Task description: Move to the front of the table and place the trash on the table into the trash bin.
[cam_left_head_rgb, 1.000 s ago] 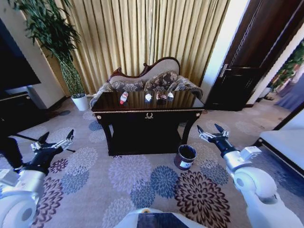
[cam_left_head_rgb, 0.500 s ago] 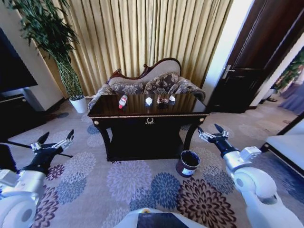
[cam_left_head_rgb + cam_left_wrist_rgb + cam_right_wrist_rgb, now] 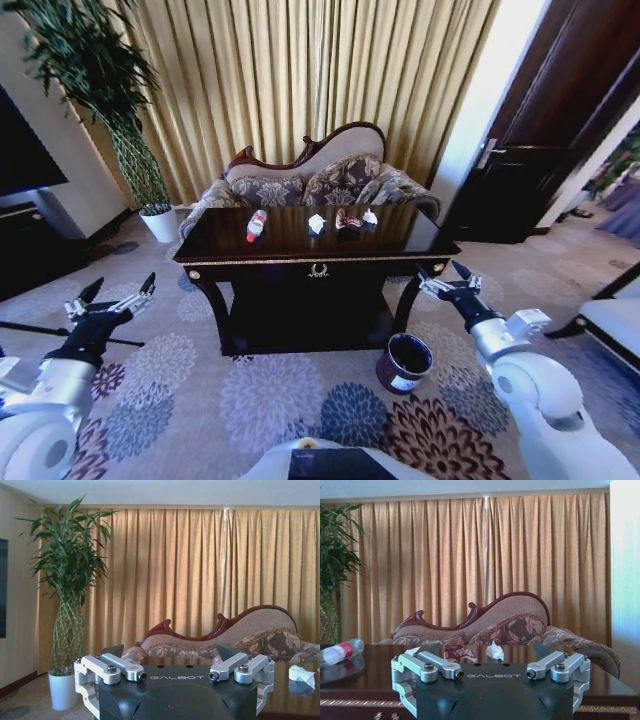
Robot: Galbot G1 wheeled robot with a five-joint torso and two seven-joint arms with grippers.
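Glossy dark table (image 3: 290, 243) looms nearer; left gripper (image 3: 112, 297) and right gripper (image 3: 446, 279) spread wide.

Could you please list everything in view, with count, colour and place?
table: one, dark brown, centre.
bottle: one, clear with red label, table's left part.
paper wads: two, white, flanking the wrapper.
wrapper: one, brown-pink, mid table.
bin: one, dark brown, on carpet by the table's right leg.
sofa: one, patterned, behind table.
plant: one, green, white pot, far left.
curtains: gold, back wall.
left gripper: open, low left.
right gripper: open, low right.
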